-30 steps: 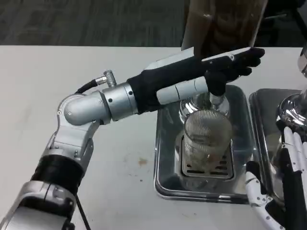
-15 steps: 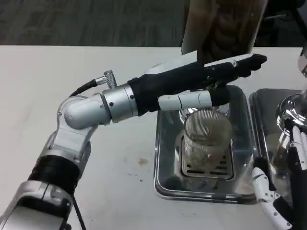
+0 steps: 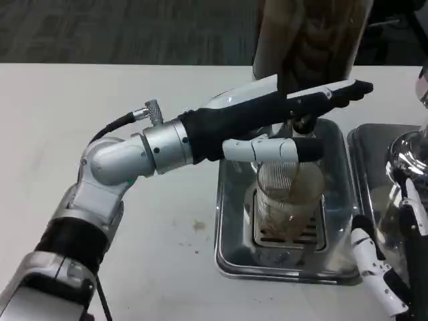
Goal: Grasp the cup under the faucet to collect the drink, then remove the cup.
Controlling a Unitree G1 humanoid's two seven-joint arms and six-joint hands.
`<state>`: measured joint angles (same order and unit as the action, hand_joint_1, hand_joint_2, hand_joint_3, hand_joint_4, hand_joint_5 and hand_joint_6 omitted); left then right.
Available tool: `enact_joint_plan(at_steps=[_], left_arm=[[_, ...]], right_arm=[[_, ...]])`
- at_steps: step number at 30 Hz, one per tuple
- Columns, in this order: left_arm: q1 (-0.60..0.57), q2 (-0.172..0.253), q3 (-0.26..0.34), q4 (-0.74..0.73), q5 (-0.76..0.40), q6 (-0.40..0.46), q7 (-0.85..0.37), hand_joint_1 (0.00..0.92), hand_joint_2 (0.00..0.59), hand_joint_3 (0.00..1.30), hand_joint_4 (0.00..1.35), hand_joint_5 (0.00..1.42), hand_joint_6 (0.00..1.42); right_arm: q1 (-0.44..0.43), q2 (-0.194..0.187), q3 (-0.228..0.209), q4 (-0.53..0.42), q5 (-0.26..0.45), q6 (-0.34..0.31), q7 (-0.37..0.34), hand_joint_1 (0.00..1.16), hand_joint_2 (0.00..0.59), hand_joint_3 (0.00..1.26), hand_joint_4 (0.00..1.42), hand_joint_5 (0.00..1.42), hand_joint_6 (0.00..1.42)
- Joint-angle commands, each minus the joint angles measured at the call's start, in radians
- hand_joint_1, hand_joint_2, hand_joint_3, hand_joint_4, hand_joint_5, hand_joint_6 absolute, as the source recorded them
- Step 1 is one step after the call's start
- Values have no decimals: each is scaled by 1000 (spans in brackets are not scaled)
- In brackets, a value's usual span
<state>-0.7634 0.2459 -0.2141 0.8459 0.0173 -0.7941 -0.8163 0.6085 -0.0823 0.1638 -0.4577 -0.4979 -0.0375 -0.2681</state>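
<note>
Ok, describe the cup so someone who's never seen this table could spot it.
Find the steel drip tray on the white table. On its grate stands the cup, below the left hand: clear ribbed glass, brownish at the bottom, unlike the shiny metal nearby.

left hand (image 3: 281, 117) over cup (image 3: 286, 194) | cup on tray (image 3: 231, 254) | right hand (image 3: 384, 267) beside tray

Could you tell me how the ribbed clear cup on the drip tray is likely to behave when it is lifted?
The cup looks like clear glass, so it should stay rigid if squeezed. It looks tall and narrow, so a sideways nudge could tip it. Brownish liquid seems to be inside, so tilting risks a spill into the tray.
</note>
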Motion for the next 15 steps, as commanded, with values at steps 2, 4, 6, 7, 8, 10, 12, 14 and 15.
enact_joint_plan(at_steps=[2, 4, 6, 7, 8, 10, 12, 14, 15], left_arm=[[11, 21, -31, 13, 51, -17, 1, 0, 64, 56, 0, 46, 0], [11, 23, -32, 15, 57, -20, 5, 0, 64, 56, 0, 46, 0], [10, 25, -32, 17, 60, -22, 8, 0, 64, 56, 0, 43, 0], [9, 25, -32, 19, 62, -22, 9, 0, 64, 56, 0, 42, 0], [8, 26, -32, 20, 62, -22, 10, 0, 64, 56, 0, 40, 0], [7, 26, -32, 22, 64, -23, 11, 0, 63, 57, 0, 39, 0], [6, 26, -33, 25, 65, -24, 12, 0, 63, 57, 0, 37, 0], [5, 26, -34, 26, 66, -24, 15, 0, 63, 57, 0, 37, 0], [5, 25, -35, 26, 67, -24, 17, 0, 63, 57, 0, 36, 0]], right_arm=[[-29, -3, -28, 54, 115, -65, 48, 429, 359, 16, 0, 0, 0], [-45, -6, -39, 76, 160, -80, 72, 461, 347, 15, 0, 0, 0], [-59, -10, -48, 96, 190, -93, 89, 470, 331, 15, 0, 0, 0], [-68, -13, -52, 104, 203, -96, 99, 484, 318, 15, 0, 0, 0], [-76, -15, -56, 114, 215, -101, 108, 502, 308, 15, 0, 0, 0], [-88, -17, -62, 129, 232, -110, 121, 534, 284, 7, 0, 0, 0], [-109, -25, -72, 166, 253, -131, 139, 540, 282, 5, 0, 0, 0], [-126, -32, -81, 201, 271, -156, 154, 560, 262, 1, 0, 0, 0], [-132, -35, -84, 216, 277, -168, 159, 592, 236, 0, 0, 0, 0]])
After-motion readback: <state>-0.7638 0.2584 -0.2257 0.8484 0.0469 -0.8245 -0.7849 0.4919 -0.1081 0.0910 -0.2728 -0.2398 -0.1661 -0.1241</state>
